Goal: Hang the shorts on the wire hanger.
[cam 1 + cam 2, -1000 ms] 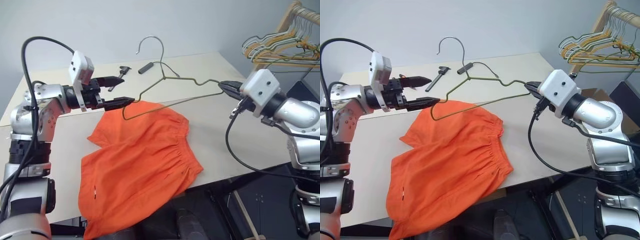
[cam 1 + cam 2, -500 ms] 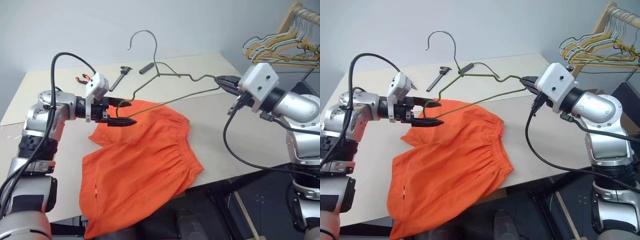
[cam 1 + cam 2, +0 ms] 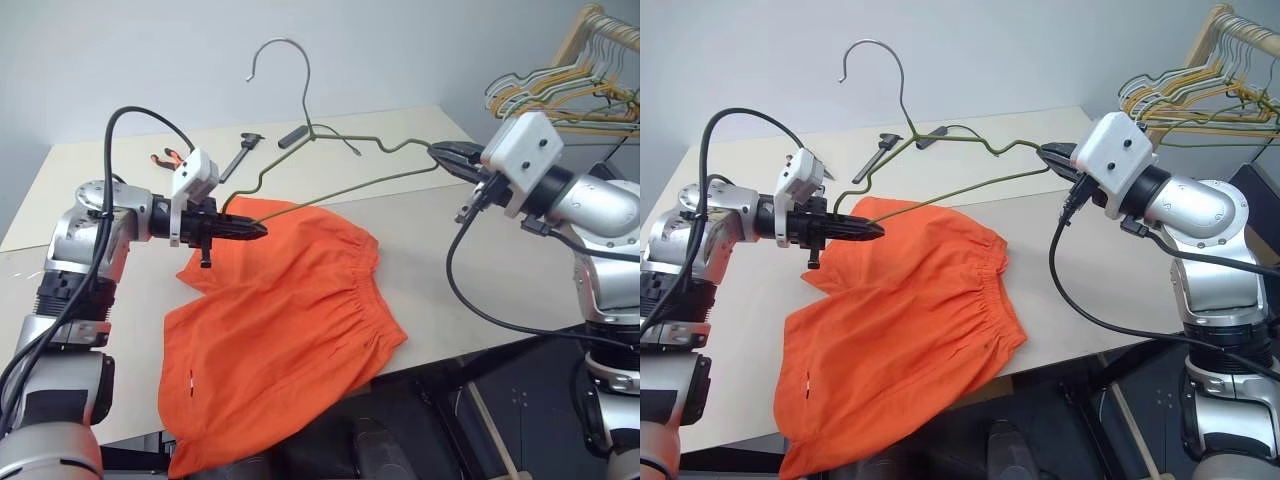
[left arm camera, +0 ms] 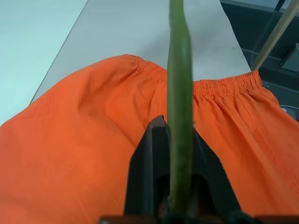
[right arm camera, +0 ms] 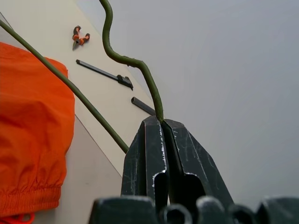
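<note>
wire hanger [image 3: 330, 150]: held in the air above the table [image 3: 420, 260], hook up. left gripper [image 3: 255, 230]: fingers pressed together, pinching one end of the hanger. right gripper [image 3: 440, 153]: pinching the other end. shorts [image 3: 285, 320]: spread flat on the table below, one leg drooping over the near edge.

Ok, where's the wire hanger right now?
The wire hanger is held in the air above the shorts, one end in the left tool, the other in the right tool.
</note>
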`<state>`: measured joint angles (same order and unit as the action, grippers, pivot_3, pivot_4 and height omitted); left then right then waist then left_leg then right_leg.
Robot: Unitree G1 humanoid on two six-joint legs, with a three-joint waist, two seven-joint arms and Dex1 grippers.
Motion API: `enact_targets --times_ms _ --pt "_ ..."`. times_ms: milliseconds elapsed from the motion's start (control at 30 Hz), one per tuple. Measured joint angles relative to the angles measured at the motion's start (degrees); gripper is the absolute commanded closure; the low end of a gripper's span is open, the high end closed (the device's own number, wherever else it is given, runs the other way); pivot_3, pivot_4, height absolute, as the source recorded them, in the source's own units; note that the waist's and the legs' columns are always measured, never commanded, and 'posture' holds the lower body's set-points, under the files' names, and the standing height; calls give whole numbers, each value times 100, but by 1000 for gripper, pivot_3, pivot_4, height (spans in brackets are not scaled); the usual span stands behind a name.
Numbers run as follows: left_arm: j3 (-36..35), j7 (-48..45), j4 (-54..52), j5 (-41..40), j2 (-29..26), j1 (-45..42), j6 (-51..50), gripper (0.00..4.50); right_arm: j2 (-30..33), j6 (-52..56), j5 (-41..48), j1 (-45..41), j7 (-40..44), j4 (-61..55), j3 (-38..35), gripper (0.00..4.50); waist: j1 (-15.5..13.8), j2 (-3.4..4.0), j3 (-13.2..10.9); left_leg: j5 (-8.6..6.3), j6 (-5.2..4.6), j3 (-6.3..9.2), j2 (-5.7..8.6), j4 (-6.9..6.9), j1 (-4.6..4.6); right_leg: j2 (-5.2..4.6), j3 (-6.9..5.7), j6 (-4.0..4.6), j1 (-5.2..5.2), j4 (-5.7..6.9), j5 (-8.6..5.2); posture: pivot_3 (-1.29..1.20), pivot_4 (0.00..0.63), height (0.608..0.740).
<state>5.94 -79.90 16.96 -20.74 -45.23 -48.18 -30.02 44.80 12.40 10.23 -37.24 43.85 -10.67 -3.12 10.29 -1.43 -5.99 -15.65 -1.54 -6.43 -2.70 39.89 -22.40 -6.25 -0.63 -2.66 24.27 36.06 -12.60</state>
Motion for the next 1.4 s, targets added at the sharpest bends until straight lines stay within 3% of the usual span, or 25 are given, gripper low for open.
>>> enact_targets --times_ms 33,67,200,433,467,567,733,967,1133,1233,1400 --pt "-11 12 -3 15 0 5 8 4479 5 0 3 0 28 0 -1 4500 0 0 0 0 0 0 0 0 0 0 0 0 0 0 0 -182 40 740" --pt "-17 26 -6 28 0 12 9 4500 30 -2 3 2 94 0 -2 3952 -1 0 0 0 0 0 0 1 0 0 0 0 0 1 0 -181 41 740" --pt "-18 23 -33 29 4 17 10 4500 205 -39 128 124 467 -17 -3 2749 -11 0 0 -1 -2 1 0 1 0 0 0 0 -1 0 0 -179 44 740" --pt "-10 -40 -42 115 -85 132 148 4500 918 137 595 431 1564 -120 -10 187 -23 0 0 -7 -13 0 0 2 1 -1 0 0 -1 1 0 -167 49 740" --pt "13 -42 -62 213 -128 176 269 4500 1061 312 783 423 1791 -123 -15 47 -20 0 0 -8 -14 -1 0 2 4 -2 1 0 -1 1 0 -164 49 740" --pt "181 -1 -142 611 -248 409 810 4500 1524 939 1172 149 2431 -110 35 47 -23 6 3 -10 -18 -4 0 3 9 -4 6 0 -2 4 1 -163 49 740" --pt "354 -75 -154 849 -236 619 1167 4500 1648 1855 1293 -830 2880 105 589 47 -24 4 6 -13 -22 -5 -3 10 6 -3 1 3 0 10 3 -161 47 740" --pt "356 -234 -354 818 -196 635 1188 4500 1023 2898 601 -1826 3124 903 2222 47 -70 7 8 -14 -24 -5 -2 20 -11 -4 0 2 14 14 3 -137 46 740" --pt "353 -292 -397 771 -193 642 1203 4500 571 2906 193 -2009 3120 1334 2603 47 -128 7 8 -1 -2 -4 -1 34 -39 -4 -3 -3 32 14 5 -132 48 740" --pt "352 -295 -398 758 -193 644 1204 4500 399 2909 73 -2103 3142 1422 2710 596 -161 8 9 0 0 -4 -1 41 -50 -4 -8 -7 35 16 8 -129 50 740" --pt "353 -295 -398 737 -194 647 1218 4500 186 2908 -132 -2108 3174 1529 2922 2260 -196 8 9 -1 -1 -5 0 50 -60 -5 -12 -12 35 16 11 -127 53 740"
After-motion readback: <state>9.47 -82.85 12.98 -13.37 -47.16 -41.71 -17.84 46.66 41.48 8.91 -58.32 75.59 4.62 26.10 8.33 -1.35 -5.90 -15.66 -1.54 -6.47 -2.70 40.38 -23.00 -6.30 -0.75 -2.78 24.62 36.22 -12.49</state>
